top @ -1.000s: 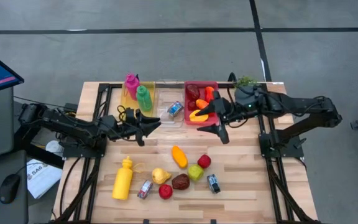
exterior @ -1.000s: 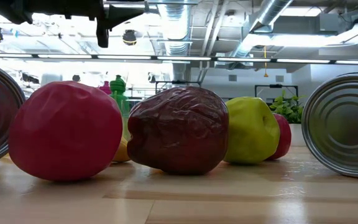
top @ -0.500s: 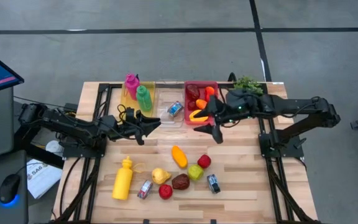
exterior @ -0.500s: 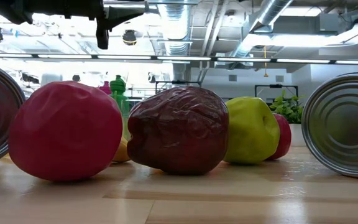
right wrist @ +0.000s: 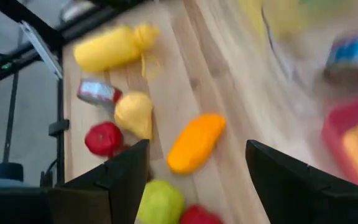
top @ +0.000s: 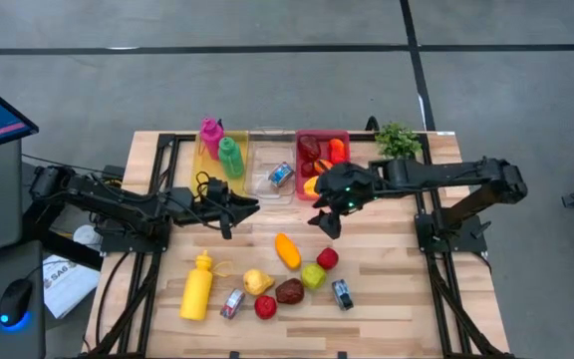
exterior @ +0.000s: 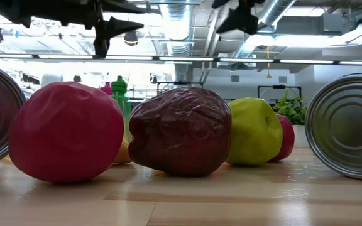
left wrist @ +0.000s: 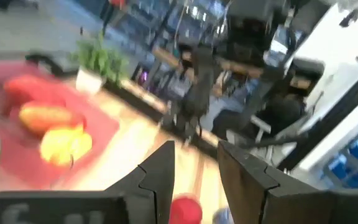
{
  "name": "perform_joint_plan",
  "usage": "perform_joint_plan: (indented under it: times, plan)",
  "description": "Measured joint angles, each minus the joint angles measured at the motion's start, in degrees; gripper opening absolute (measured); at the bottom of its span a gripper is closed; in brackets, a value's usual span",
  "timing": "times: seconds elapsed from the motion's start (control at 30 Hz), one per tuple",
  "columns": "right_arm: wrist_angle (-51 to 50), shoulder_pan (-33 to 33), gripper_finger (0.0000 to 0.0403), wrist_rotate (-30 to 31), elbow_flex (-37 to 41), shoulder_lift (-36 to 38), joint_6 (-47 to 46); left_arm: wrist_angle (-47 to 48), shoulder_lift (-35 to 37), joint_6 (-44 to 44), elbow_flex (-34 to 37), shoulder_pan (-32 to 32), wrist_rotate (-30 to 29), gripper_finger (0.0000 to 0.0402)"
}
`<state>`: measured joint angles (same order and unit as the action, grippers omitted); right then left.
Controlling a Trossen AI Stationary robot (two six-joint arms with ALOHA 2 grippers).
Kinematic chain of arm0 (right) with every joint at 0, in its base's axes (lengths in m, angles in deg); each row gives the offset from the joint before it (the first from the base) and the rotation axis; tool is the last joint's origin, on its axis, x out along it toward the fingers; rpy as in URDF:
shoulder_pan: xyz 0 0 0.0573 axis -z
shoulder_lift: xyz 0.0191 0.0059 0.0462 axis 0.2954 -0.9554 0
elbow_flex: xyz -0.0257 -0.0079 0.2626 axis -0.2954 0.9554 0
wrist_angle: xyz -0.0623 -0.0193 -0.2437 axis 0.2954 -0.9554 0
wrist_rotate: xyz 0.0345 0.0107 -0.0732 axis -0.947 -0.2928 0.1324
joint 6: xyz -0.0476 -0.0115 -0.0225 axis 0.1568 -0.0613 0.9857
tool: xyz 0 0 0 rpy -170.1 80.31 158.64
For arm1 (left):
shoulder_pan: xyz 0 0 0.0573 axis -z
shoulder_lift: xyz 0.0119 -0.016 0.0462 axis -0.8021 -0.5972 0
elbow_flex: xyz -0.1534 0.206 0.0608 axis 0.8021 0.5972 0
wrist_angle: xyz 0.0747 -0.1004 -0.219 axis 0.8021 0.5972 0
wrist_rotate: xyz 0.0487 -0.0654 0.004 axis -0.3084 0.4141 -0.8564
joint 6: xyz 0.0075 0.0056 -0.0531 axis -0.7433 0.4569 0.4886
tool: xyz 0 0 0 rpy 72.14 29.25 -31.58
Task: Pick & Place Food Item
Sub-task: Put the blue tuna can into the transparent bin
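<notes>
A: From above, where do the grippers sit?

B: The right gripper (top: 326, 221) hangs over bare wood just in front of the red bin (top: 344, 137), its fingers spread with nothing between them. The left gripper (top: 237, 211) waits near the front of the yellow bin (top: 203, 158), fingers set a little apart and empty.

A: And the food?

B: An orange fruit (top: 287, 250) lies on the table (top: 387, 289) close to the right gripper, toward the front edge. Near it sit a red apple (top: 328, 258), a green apple (top: 313, 276), a dark red fruit (top: 289, 291), a yellow pear (top: 257, 282) and a red fruit (top: 265, 307). The red bin already holds several red, orange and yellow pieces.

A: What does the low view give?

B: The red fruit (exterior: 66, 132), the dark red fruit (exterior: 181, 130) and the green apple (exterior: 254, 130) fill the foreground, with a can (exterior: 346, 125) at the right edge. Both arms show only as dark shapes along the top.

A: The left wrist view?

B: Its own fingers (left wrist: 157, 180) stand slightly parted, holding nothing. Past them lie the red bin (left wrist: 101, 134) and the other arm.

A: The right wrist view?

B: Wide-set fingers (right wrist: 126, 177) frame the orange fruit (right wrist: 196, 142), which lies on the wood untouched. The yellow pear (right wrist: 133, 114), the red fruit (right wrist: 104, 138) and a yellow bottle (right wrist: 110, 48) lie beyond it.
</notes>
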<state>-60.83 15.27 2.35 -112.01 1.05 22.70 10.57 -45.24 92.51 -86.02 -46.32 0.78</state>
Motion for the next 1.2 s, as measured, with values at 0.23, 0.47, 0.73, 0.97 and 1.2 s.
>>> perform_joint_plan:
  times: [0.23,0.47,0.73,0.97,1.2]
  plan:
    - [-9.2,-0.9,0.026,-2.7,0.0,-2.5,-8.9,4.6,0.2,0.8,0.0,0.0,2.0,0.0113]
    - [-12.0,-5.6,0.026,0.6,0.0,-2.4,-19.5,4.5,0.2,0.8,0.0,0.0,1.9,0.0113]
    - [-14.2,-12.2,0.026,5.1,0.0,-2.5,-33.5,4.5,0.2,0.5,0.0,0.0,1.9,0.0113]
    - [-19.6,-18.1,0.026,6.9,0.0,-2.5,-47.2,4.5,0.2,0.4,0.0,0.0,1.9,0.0113]
    - [-20.2,-23.2,0.026,9.1,0.0,-2.5,-56.7,4.5,0.2,0.4,0.0,0.0,1.9,0.0113]
